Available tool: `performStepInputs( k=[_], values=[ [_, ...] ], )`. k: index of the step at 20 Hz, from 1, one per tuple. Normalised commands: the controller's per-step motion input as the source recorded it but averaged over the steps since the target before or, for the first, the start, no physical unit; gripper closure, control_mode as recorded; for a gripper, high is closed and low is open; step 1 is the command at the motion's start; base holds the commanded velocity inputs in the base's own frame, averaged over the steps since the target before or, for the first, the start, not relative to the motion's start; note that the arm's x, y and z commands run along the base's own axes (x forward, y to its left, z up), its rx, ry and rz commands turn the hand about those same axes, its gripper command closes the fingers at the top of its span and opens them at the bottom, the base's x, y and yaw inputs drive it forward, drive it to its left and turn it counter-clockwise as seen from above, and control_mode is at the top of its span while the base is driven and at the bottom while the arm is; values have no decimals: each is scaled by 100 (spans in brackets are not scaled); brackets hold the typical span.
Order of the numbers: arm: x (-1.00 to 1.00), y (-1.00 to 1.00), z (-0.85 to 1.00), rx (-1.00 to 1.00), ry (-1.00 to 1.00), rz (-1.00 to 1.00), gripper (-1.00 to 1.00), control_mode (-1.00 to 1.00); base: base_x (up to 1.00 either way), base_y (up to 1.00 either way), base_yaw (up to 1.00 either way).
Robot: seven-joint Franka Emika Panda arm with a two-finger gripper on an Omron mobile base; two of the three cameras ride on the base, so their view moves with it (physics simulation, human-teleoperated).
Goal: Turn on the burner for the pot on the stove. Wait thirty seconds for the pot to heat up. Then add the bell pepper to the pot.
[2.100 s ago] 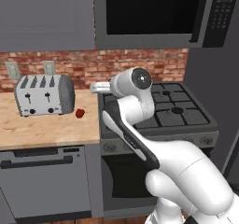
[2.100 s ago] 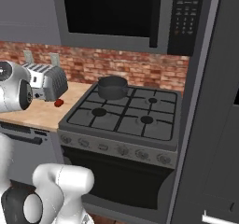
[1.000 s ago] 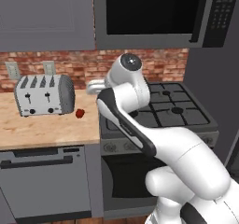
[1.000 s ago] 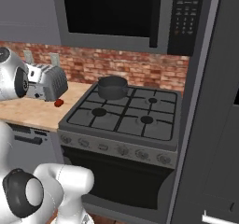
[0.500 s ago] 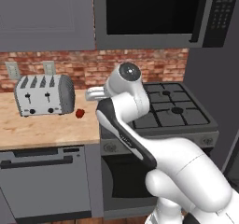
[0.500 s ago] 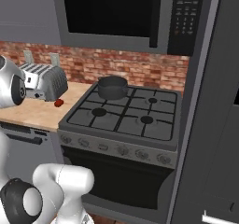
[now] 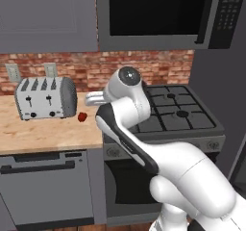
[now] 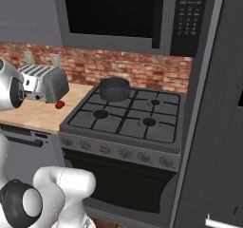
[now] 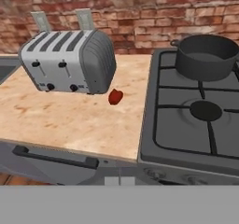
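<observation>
The small red bell pepper [image 9: 115,96] [image 7: 82,116] [image 8: 60,105] lies on the wooden counter, just in front of the toaster's right end. At the back left of the stove [image 8: 167,130] the dark grey pot [image 8: 114,89] [image 9: 205,56] stands on a burner; the arm hides it in the left base view. A bare front-left burner [image 9: 206,110] lies before the pot. My gripper [image 9: 120,181] hovers above the counter's front edge, well short of the pepper. Its tips sit close together with nothing between them, so it is shut. No flame is visible.
A silver toaster [image 9: 70,62] [image 7: 45,97] stands on the counter [image 9: 70,122] against the brick wall. The black microwave [image 8: 118,11] hangs over the stove. The round front knobs [image 8: 124,152] run along the stove front. A tall dark panel [image 8: 223,108] borders the stove's right side.
The arm's upper joint rose about a second ago and has sunk back again. Since half a second ago it has barely moved. Pepper, pot and toaster have stayed in place.
</observation>
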Motion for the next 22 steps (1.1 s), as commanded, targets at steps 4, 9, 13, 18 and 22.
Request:
performStepInputs(
  k=[4,9,13,18,22],
  values=[
    [0,28,-4,0,3,-4,100,-100,0,0,0],
    [0,20,-10,0,9,-3,100,-100,0,0,0],
    [4,11,-20,0,5,-1,100,-100,0,0,0],
    [7,16,-33,-2,1,0,-100,-100,0,0,0],
    [1,0,-24,0,0,0,-100,-100,0,0,0]
  ],
)
